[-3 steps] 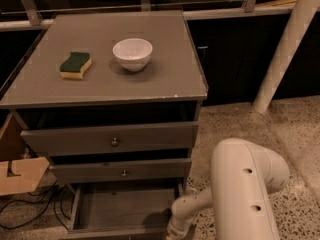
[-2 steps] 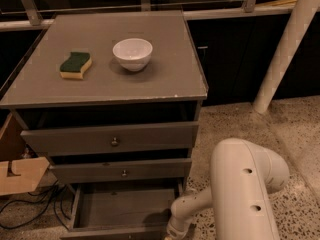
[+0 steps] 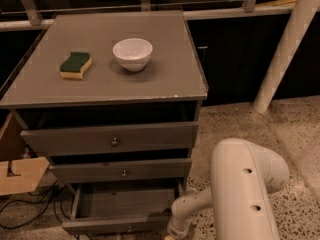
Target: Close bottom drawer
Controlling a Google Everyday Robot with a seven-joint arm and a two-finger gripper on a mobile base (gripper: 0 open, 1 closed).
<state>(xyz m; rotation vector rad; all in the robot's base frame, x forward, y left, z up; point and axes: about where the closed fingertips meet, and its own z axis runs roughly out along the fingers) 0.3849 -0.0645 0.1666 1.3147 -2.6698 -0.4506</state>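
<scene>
The gripper (image 3: 172, 234) is seen at the very bottom of the view, cut off by the lower edge, so whether it is wide or narrow cannot be told. It is held low, just beside the right end of the bottom drawer (image 3: 115, 225). Whether contact is made with the front panel cannot be told.

Set against the two earlier views, the bottom drawer is found to have shifted inward a little. The gripper is placed at the same corner, and the drawer is pulled out by less than before, with its grey interior exposed behind the slim front. It is judged that the closing push is already begun, and that part of the inward travel is left to be done.

Above and beyond the gripper, the middle drawer (image 3: 122, 170) and the top drawer (image 3: 112, 139) are seen shut or nearly so. Further up, on the cabinet top (image 3: 165, 69), a white bowl (image 3: 132, 53) and a sponge (image 3: 75, 65) are set well apart from the work. The white arm (image 3: 240, 184) is bent down from the right toward the gripper.
</scene>
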